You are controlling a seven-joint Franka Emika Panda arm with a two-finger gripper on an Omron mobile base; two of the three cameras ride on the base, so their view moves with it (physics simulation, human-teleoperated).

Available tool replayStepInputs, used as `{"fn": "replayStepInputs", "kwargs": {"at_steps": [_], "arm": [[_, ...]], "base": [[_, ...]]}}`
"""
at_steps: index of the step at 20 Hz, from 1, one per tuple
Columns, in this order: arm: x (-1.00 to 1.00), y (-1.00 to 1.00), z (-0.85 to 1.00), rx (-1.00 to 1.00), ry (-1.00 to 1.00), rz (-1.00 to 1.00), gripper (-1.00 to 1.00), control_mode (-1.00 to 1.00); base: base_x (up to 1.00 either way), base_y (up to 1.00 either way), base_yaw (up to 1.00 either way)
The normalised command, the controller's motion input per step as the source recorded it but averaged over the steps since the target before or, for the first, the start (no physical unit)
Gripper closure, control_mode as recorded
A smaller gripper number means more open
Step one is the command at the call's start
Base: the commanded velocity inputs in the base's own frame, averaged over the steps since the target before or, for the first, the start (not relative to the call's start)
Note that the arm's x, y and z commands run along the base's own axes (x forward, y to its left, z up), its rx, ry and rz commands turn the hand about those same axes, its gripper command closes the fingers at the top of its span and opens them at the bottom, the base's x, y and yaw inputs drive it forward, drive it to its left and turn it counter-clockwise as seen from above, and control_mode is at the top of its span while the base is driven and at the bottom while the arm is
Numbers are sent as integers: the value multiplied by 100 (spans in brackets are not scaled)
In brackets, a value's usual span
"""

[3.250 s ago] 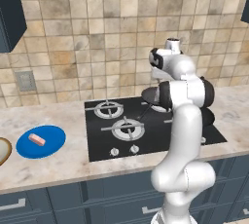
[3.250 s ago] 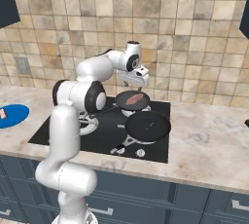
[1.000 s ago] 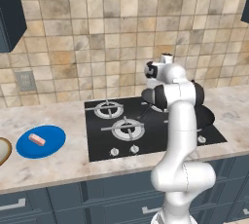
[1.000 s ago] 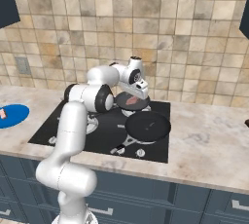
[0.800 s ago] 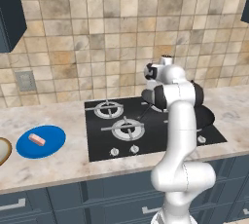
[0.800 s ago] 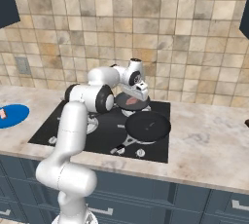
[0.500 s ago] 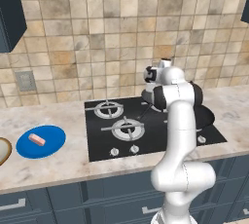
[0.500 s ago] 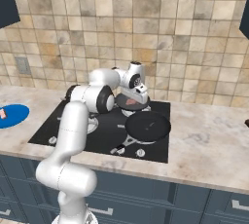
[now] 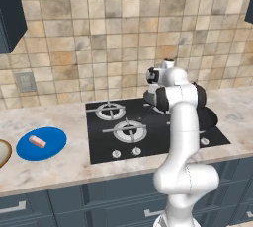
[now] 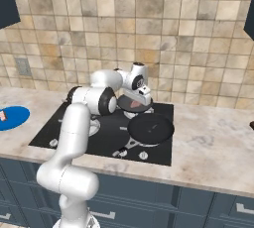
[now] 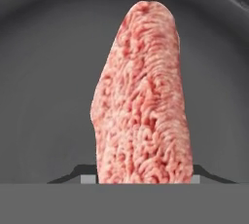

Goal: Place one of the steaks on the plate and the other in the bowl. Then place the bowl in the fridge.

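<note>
Now the gripper (image 11: 145,179) grasps the second steak (image 11: 142,96) in the pan (image 11: 44,72), fingers half-closed flanking it; grip unconfirmed; next, lift toward the bowl (image 9: 2,153).

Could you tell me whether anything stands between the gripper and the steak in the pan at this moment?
Nothing visible does. In the hand view the steak lies in the dark pan, running down between the fingertips. The right base view shows the gripper low over that pan.
</note>
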Motion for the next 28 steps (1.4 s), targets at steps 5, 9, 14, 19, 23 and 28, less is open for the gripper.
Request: {"fn": "replayStepInputs", "kwargs": {"at_steps": [5, 9, 14, 19, 23, 28], "arm": [[-46, 31, 52, -8, -21, 4, 100, -100], [-99, 60, 95, -10, -14, 29, 100, -100], [-100, 63, 44, -2, -1, 36, 100, -100], [-100, 75, 26, 0, -3, 31, 100, -100], [-100, 79, 66, 6, -4, 27, 100, -100], [-95, 100, 21, 7, 0, 29, 100, -100]], "base": [[0, 0, 0], [0, 0, 0], [0, 0, 0], [0, 0, 0], [0, 0, 0], [0, 0, 0]]}}
